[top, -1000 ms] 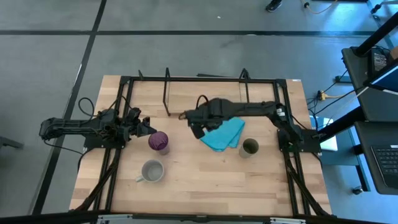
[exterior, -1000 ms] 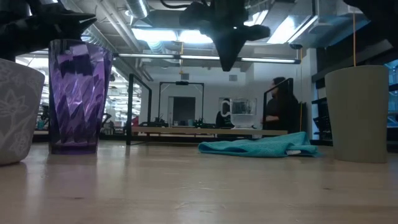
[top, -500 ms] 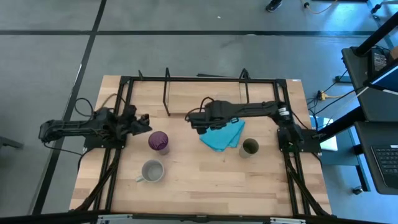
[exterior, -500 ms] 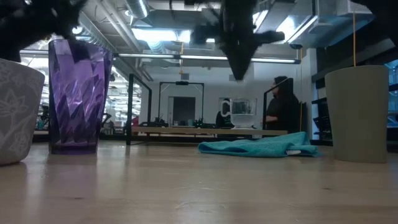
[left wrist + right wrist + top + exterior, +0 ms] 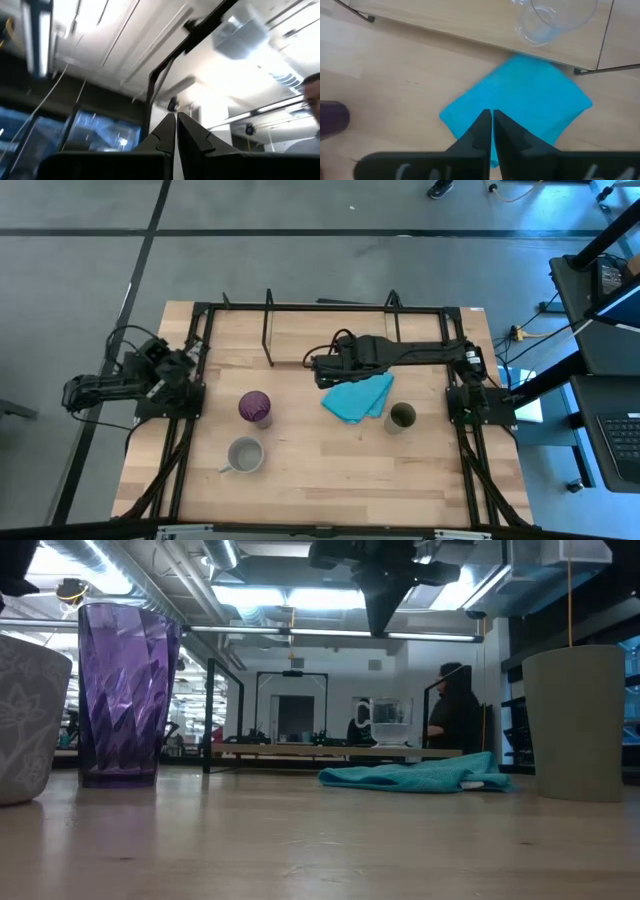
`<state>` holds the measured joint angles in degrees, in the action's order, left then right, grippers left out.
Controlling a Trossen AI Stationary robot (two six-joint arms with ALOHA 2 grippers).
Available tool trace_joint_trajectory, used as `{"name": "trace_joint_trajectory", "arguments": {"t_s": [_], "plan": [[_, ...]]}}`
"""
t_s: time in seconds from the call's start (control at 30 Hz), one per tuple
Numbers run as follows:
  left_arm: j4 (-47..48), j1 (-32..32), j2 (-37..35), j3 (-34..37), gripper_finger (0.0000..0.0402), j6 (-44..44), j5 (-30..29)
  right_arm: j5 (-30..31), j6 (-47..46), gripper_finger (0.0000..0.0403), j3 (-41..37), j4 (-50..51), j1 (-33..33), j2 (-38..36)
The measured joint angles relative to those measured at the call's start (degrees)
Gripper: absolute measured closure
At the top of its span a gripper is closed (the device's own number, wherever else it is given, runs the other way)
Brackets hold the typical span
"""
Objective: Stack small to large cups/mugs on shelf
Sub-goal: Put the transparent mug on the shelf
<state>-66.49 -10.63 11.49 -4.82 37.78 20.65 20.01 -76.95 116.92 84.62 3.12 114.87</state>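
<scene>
The purple tumbler (image 5: 255, 407), the grey handled mug (image 5: 245, 454) and the olive-green cup (image 5: 402, 417) stand upright on the table. The small clear glass (image 5: 555, 17) stands on the shelf's light wooden base (image 5: 470, 22). The shelf's black uprights (image 5: 268, 330) stand at the table's far side. My right gripper (image 5: 320, 370) is shut and empty. It points down above the near edge of the shelf base and the turquoise cloth (image 5: 520, 100). My left gripper (image 5: 152, 352) is shut and empty at the table's left edge, tipped up toward the ceiling (image 5: 176, 116).
The folded turquoise cloth (image 5: 358, 396) lies between the shelf and the olive cup. The black table frame (image 5: 200, 310) runs along the far and side edges. A person (image 5: 455, 720) stands in the room beyond the table. Bare wood lies at the near side.
My left gripper has drawn back from beside the purple tumbler toward the table's left edge and tipped upward. My right gripper has gone a little toward the far edge and up, above the cloth. The cups have not moved.
</scene>
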Motion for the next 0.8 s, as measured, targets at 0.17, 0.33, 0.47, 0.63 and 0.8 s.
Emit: {"name": "trace_joint_trajectory", "arguments": {"t_s": [0.17, 0.33, 0.47, 0.63, 0.8], "plan": [[-2.94, 0.00, 0.02, 0.00, 0.0390, 1.03, 0.02, -0.45, 0.05, 0.0382, -0.02, 0.74, 0.10, 0.00], [-4.10, 0.00, 0.02, 0.00, 0.0390, 0.90, -5.40, -0.66, 0.70, 0.0382, -0.02, 1.21, 0.10, 0.00], [-6.62, 0.01, 0.00, 0.00, 0.0390, 4.34, -8.97, -0.66, 0.98, 0.0382, -0.02, 1.13, 0.42, 0.00], [-5.96, 0.02, 0.00, 0.00, 0.0390, 7.57, -13.61, -5.29, 3.88, 0.0382, -0.02, 1.20, 0.85, 0.00], [0.31, 0.04, 0.01, -0.84, 0.0390, 8.95, -13.96, -4.96, 3.86, 0.0382, 0.07, 0.24, 1.45, -0.03]]}}
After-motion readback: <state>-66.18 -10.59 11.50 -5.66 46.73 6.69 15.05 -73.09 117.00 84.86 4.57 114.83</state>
